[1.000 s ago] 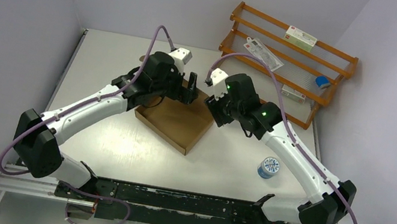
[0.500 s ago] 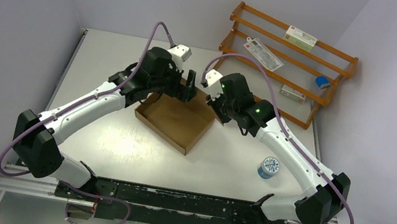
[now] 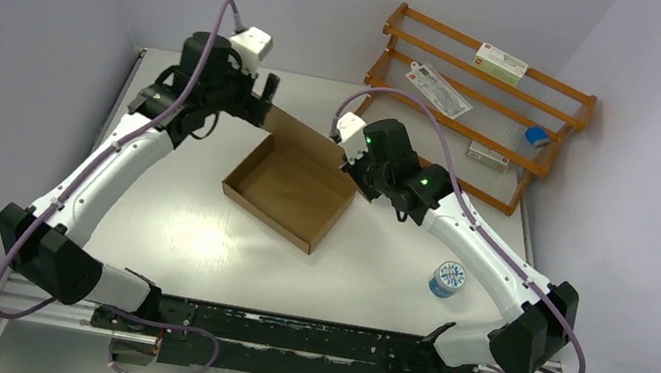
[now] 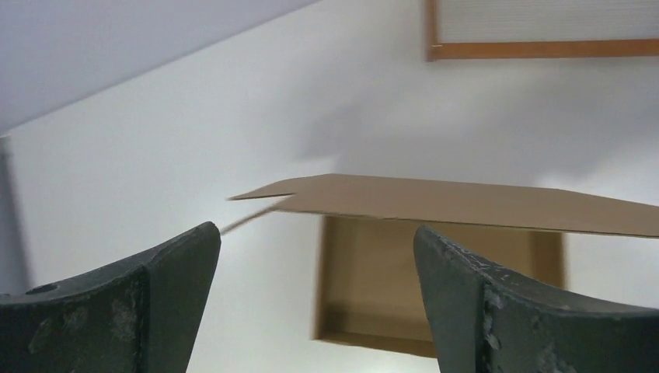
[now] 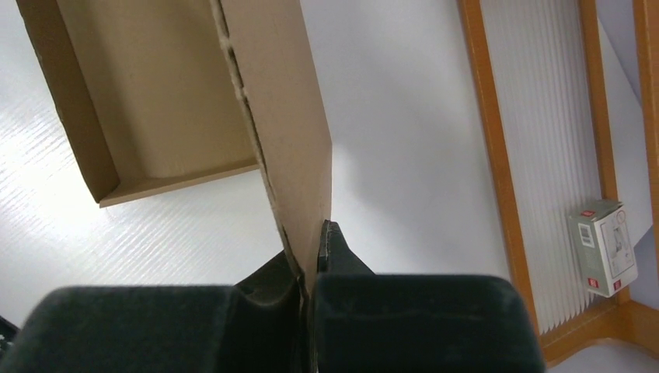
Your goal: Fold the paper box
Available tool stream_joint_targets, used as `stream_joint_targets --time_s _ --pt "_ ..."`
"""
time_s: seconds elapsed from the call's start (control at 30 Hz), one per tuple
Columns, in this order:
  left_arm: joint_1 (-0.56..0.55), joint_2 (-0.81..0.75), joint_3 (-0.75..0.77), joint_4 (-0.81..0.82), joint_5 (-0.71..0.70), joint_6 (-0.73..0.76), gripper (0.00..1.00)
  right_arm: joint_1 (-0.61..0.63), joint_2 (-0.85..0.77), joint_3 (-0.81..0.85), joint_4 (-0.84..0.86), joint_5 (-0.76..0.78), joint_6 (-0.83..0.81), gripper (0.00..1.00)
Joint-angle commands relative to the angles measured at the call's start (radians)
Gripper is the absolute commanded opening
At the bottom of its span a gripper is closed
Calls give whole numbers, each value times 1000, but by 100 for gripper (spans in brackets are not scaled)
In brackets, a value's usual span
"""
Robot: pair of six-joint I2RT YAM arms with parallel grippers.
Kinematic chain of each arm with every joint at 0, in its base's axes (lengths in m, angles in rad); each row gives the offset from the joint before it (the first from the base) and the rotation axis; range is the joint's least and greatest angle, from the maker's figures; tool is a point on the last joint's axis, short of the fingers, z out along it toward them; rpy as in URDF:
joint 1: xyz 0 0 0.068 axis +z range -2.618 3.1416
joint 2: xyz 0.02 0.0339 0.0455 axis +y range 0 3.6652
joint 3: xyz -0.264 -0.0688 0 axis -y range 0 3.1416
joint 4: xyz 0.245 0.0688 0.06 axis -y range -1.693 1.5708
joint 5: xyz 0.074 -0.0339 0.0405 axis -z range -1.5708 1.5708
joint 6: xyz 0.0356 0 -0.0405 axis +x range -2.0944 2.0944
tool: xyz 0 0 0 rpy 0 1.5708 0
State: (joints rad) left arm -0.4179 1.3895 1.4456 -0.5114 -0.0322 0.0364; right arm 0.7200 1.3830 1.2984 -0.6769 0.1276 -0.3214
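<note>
From above, I am looking at a white table [image 3: 193, 255] between pale lilac walls, with an orange rack [image 3: 484, 91] at the far right. The paper box [image 3: 285, 189] is lying mid-table, open side up, its long axis running from far left to near right, with its lid flap rising at the far edge. Since a second ago, the left gripper [image 3: 268, 90] has drawn away to the far left.

In the left wrist view, its fingers [image 4: 155, 295] are standing wide apart, holding nothing.

In the right wrist view, the right gripper [image 5: 307, 256] is now pinching the flap's edge.
</note>
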Motion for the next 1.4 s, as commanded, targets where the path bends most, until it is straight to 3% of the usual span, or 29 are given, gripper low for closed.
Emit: stream_joint_targets --time_s 0.0,0.17,0.53,0.67,0.8,1.0,1.17,1.37 --pt "145 -41 5 10 0 160 100 6 0 8 56 -4 -42 0" --pt "340 20 44 8 389 262 100 10 -5 -4 96 -10 -47 0" --pt "509 3 -69 70 777 508 100 21 -3 -15 132 5 -56 0" --pt "527 7 -73 64 800 537 99 23 6 -12 132 6 -57 0" --pt "543 -8 -49 76 811 525 93 23 6 -21 148 16 -65 0" --pt "546 -8 -23 41 857 572 95 21 38 -7 159 43 -94 0" --pt "547 -21 -56 24 739 653 95 21 54 1 188 39 -114 0" --pt "548 -64 -88 47 867 728 96 20 62 1 191 11 -134 0"
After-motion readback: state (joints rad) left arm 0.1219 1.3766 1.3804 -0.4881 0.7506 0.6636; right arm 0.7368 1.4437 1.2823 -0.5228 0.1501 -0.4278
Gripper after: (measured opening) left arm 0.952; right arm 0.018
